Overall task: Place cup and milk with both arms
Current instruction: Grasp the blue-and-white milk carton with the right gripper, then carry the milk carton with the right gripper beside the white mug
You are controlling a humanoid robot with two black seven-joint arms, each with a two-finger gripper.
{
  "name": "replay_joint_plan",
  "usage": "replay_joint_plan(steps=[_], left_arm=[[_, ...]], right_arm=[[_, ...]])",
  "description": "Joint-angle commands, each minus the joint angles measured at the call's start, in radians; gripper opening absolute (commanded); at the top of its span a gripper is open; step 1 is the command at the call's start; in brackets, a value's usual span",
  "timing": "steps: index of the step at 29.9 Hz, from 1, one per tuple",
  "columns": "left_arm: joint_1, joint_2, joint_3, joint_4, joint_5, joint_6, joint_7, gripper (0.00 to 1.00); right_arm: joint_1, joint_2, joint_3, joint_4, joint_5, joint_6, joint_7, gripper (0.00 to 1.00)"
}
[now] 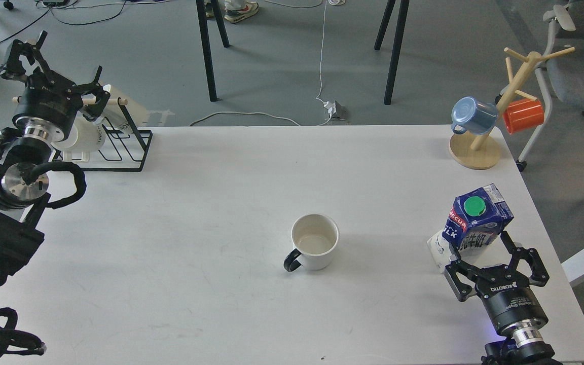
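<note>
The cup (315,242), a squat white mug with a black handle pointing front-left, stands upright in the middle of the table. The milk (476,219), a blue and white carton with a green cap, stands at the right side. My right gripper (477,249) is open, its fingers on either side of the carton's lower part; I cannot tell if they touch it. My left gripper (55,65) is open and empty, high at the far left above a wire rack, far from the cup.
A black wire rack (122,148) with a white lettered mug (85,138) stands at the back left. A wooden mug tree (475,152) holding a blue mug (472,115) and an orange mug (523,115) stands at the back right. The table's right edge is close to the carton.
</note>
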Motion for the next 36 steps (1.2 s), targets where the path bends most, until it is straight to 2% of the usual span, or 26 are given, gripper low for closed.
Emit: replay_joint_plan(steps=[1,5,8,10,13,16,23,29,36], left_arm=[[0.001,0.006,0.000,0.001,0.000,-0.009,0.000,1.00],[0.008,0.007,0.000,0.002,0.000,-0.009,0.000,1.00],[0.021,0.007,-0.001,0.002,0.000,-0.009,0.000,1.00],[0.023,0.007,-0.001,0.002,0.000,-0.009,-0.001,1.00],[0.031,0.007,-0.003,0.002,0.000,-0.009,-0.001,1.00],[0.031,0.009,-0.003,0.002,0.002,-0.009,-0.001,1.00],[0.031,0.007,-0.001,0.002,0.002,-0.009,-0.001,1.00],[0.032,0.007,-0.001,0.002,0.002,-0.007,-0.001,1.00],[0.040,0.010,-0.001,0.002,0.003,-0.007,-0.001,1.00]], right_arm=[[0.025,-0.001,-0.006,-0.004,-0.002,0.000,0.000,0.99],[0.034,0.001,-0.006,-0.002,-0.002,0.000,0.000,0.98],[0.046,0.001,-0.006,-0.002,-0.002,0.000,0.000,0.92],[0.048,0.001,-0.006,-0.001,-0.002,0.000,0.002,0.85],[0.048,0.003,-0.008,0.001,-0.004,0.000,0.000,0.67],[0.048,0.009,-0.008,0.001,-0.005,0.000,0.000,0.57],[0.038,0.025,-0.017,0.021,-0.019,0.000,-0.006,0.60],[0.058,0.045,-0.115,0.090,-0.033,0.000,-0.008,0.60],[0.133,0.165,-0.180,0.071,-0.133,0.000,-0.008,0.60]])
